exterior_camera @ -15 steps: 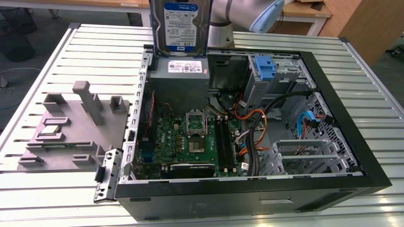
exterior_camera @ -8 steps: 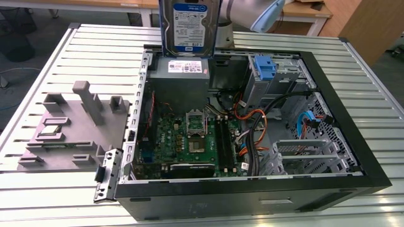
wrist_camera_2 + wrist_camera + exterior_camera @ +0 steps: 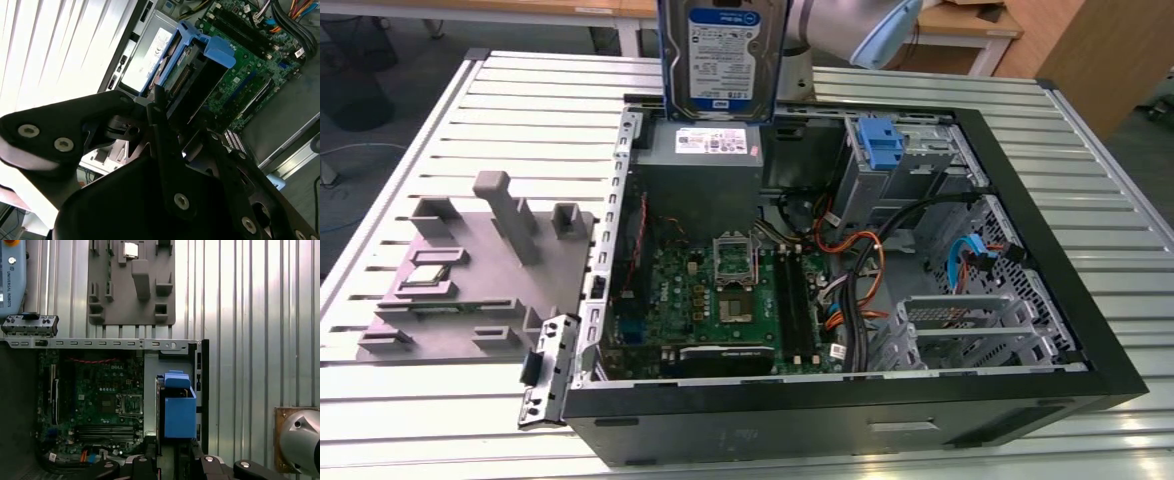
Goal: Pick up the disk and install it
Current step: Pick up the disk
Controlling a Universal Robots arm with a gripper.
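Observation:
The disk [image 3: 722, 55] hangs upright, label facing the exterior camera, above the back edge of the open computer case [image 3: 1067, 330] and just over the grey power-supply box [image 3: 704, 170]. The silver arm [image 3: 854, 30] rises behind it. In both wrist views the disk is seen edge-on with its blue side rails [image 3: 200, 47] [image 3: 179, 412], and my black gripper [image 3: 180, 125] [image 3: 170, 462] is shut on it. Its fingers [image 3: 159, 120] clamp the drive's near end. Below the disk lies the green motherboard [image 3: 100, 395].
A blue plastic bracket [image 3: 882, 140] sits in the drive bay at the case's back, on the exterior view's right. Orange and black cables [image 3: 854, 265] cross the case. A grey fixture tray [image 3: 480, 270] lies on the slatted table [image 3: 427, 420], on the exterior view's left.

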